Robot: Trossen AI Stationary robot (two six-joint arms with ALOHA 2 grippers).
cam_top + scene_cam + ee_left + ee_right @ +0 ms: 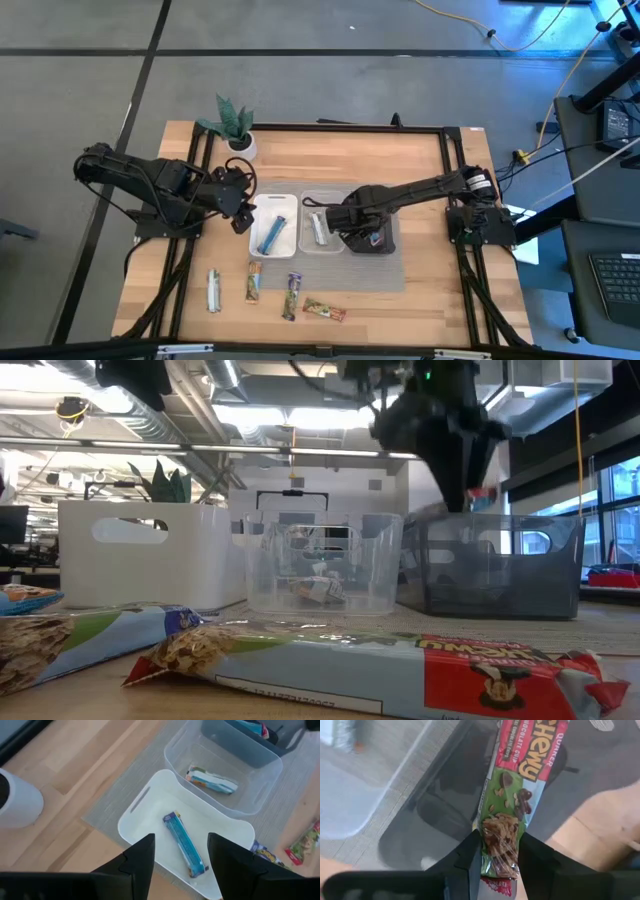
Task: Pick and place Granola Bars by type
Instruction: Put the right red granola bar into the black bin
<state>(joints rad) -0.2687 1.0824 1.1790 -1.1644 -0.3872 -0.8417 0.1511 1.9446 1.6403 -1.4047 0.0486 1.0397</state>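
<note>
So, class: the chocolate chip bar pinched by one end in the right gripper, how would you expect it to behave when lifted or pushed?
The chocolate chip bar hangs straight from the right gripper, so it is probably fairly stiff and light. Its glossy foil looks slippery, so a loose pinch might let it slide. Being flat, it would likely slide rather than roll if pushed.
</note>
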